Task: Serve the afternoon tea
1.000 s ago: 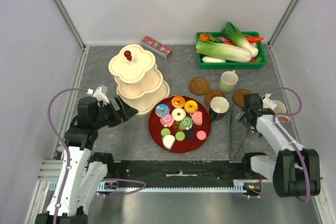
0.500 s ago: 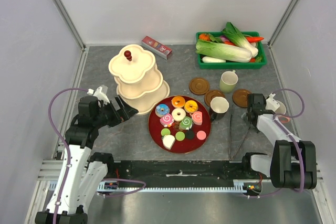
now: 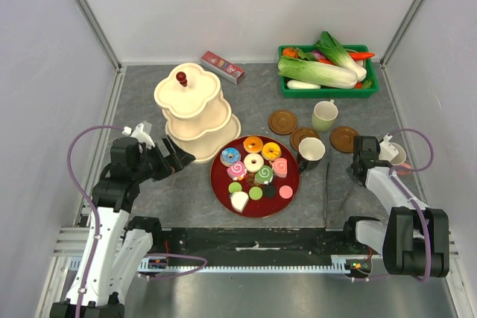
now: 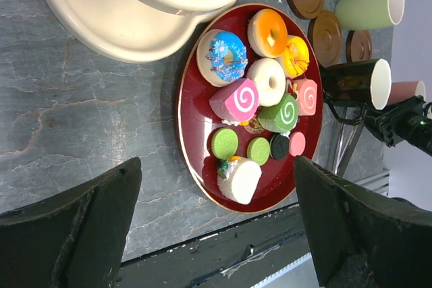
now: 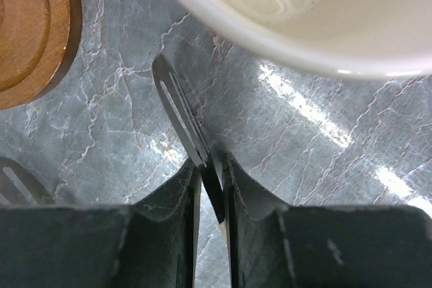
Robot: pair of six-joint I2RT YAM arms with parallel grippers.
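Observation:
A dark red plate [image 3: 218, 178] holds several toy donuts, swirl cakes and round sweets [image 3: 254, 162], also seen in the left wrist view [image 4: 268, 79]. The pale green mug [image 3: 324, 115], black mug [image 3: 311, 151] and pink mug [image 3: 396, 155] stand by three brown coasters [image 3: 282, 121]. My right gripper [image 3: 358, 172] is low on the table beside the pink mug [image 5: 304, 11]. It is shut [image 5: 210, 180] on one thin metal arm of the tongs [image 5: 179, 111]. My left gripper [image 3: 182, 158] hangs open [image 4: 214, 166] left of the plate.
A cream three-tier stand [image 3: 195, 109] rises just behind the left gripper. A green crate of leafy vegetables [image 3: 328, 70] sits at the back right, a small red box [image 3: 222, 67] at the back. The tongs' other arm [image 3: 326, 191] lies between plate and right arm.
The right gripper's jaws have gone from wide open to closed on the tongs' arm, and the wrist has shifted slightly right. The left arm has not moved.

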